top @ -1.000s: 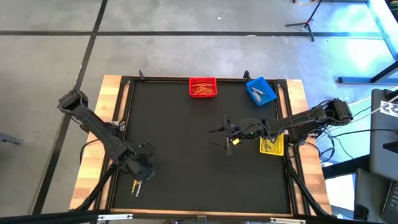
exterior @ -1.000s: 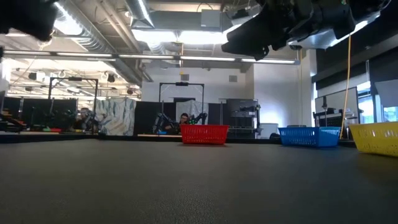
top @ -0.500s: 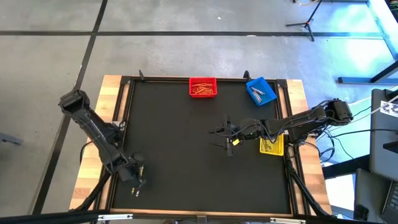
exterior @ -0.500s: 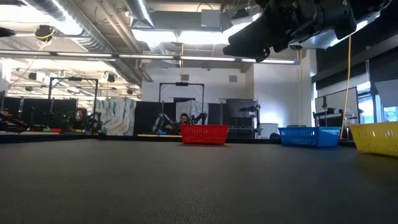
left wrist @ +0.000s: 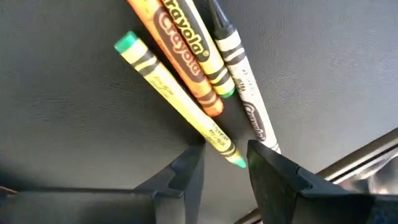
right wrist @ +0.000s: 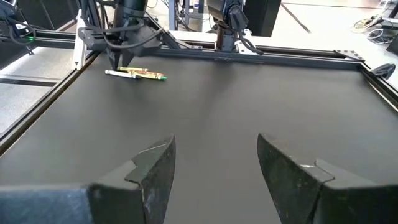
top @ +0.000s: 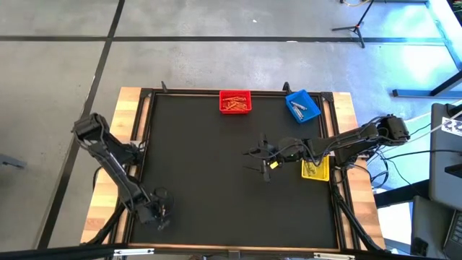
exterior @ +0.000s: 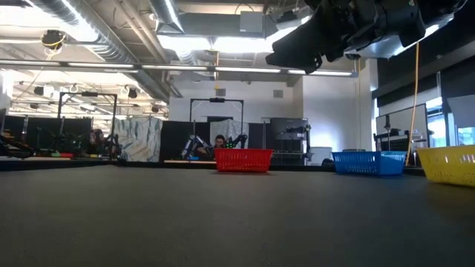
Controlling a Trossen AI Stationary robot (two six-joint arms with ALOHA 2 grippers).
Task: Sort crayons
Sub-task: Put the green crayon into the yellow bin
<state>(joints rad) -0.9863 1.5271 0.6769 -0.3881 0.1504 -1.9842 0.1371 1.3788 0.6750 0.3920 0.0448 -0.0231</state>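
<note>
My left claw (left wrist: pixel 225 163) is low over the near left corner of the black worktop (top: pixel 216 166), just beside the frame rail there. Its fingers (left wrist: pixel 186 174) stand a little apart, and the green tip of a yellow-wrapped crayon (left wrist: pixel 180 102) lies in the gap between them; I cannot tell whether either finger touches it. Three more crayons lie in the same small cluster, touching side by side: an orange one (left wrist: pixel 180 56), another yellow one (left wrist: pixel 199 46) and a white one with a dark tip (left wrist: pixel 242 93).

My right claw (top: pixel 263 160) hangs above the middle right of the worktop, just beside the yellow bin (top: pixel 315 168). Its fingers (right wrist: pixel 149 171) are spread wide with nothing between them. A yellow patch shows at that claw from above; I cannot tell what it is.

At the far edge, the red bin (top: pixel 235 101) holds a heap of reddish-orange crayons (top: pixel 234 104), and the blue bin (top: pixel 302 105) holds a few pale sticks.
</note>
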